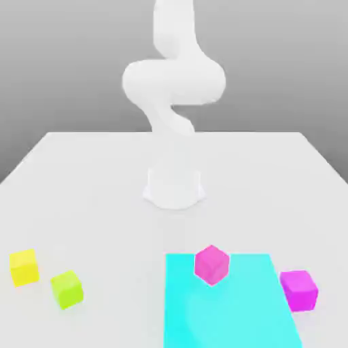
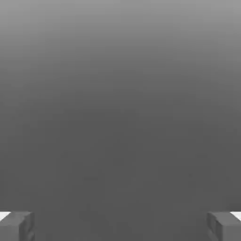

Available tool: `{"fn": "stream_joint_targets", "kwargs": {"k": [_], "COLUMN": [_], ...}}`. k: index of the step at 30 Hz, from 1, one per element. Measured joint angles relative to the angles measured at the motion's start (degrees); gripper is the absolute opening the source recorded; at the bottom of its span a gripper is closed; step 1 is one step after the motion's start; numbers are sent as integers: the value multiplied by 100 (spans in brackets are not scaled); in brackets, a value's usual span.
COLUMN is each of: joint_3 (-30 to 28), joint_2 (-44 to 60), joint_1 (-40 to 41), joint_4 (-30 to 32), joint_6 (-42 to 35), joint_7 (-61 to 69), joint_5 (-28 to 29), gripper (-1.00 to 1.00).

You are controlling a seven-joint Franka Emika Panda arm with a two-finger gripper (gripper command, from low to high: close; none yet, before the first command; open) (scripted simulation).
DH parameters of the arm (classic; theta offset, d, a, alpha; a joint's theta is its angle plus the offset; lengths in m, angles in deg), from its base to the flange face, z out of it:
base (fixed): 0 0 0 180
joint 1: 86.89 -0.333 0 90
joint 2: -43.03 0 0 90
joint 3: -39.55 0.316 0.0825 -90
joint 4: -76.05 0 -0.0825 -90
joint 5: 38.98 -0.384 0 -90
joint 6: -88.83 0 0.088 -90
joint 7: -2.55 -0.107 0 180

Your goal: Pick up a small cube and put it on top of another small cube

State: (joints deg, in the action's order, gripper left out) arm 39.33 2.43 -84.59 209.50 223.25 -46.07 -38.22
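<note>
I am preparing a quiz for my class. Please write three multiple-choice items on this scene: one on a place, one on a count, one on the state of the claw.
1. Where does the pinker magenta cube stand?
A. on the cyan patch
B. beside the yellow cube
C. on another cube

2. How many cubes are on the table?
A. two
B. four
C. six

3. The claw is
A. shut on a cube
B. open, holding nothing
C. shut, empty

Key: 1 A, it sits at the patch's far edge; 2 B, also the lime cube and violet-magenta cube; 3 B, fingers wide apart in the hand view.

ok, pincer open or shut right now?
Open. In the hand view the pincer has its two fingertips at opposite edges of the picture, with a wide empty gap between them and nothing held.
</note>
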Motion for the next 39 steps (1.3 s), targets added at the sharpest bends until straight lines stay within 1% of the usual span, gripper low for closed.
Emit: {"fn": "stream_joint_targets", "kwargs": {"k": [9, 16, 20, 24, 29, 30, 36, 39], "joint_3": [-178, -488, -657, -658, -396, -347, -321, -414], "joint_2": [1905, 3358, 4191, 5027, 6067, 6222, 6299, 5928], "joint_1": [810, 1273, 1620, 1842, 2082, 2124, 2148, 2077], "joint_4": [603, 1064, 1329, 1555, 1408, 1377, 1361, 1439], "joint_6": [947, 1675, 2091, 2526, 3308, 3432, 3498, 3202], "joint_7": [-979, -1604, -1820, -1864, -1657, -1631, -1629, -1704], "joint_5": [213, 208, 7, -387, -741, -772, -777, -683], "gripper": [0, 0, 0, 0, 0, -100, -100, -100]}}
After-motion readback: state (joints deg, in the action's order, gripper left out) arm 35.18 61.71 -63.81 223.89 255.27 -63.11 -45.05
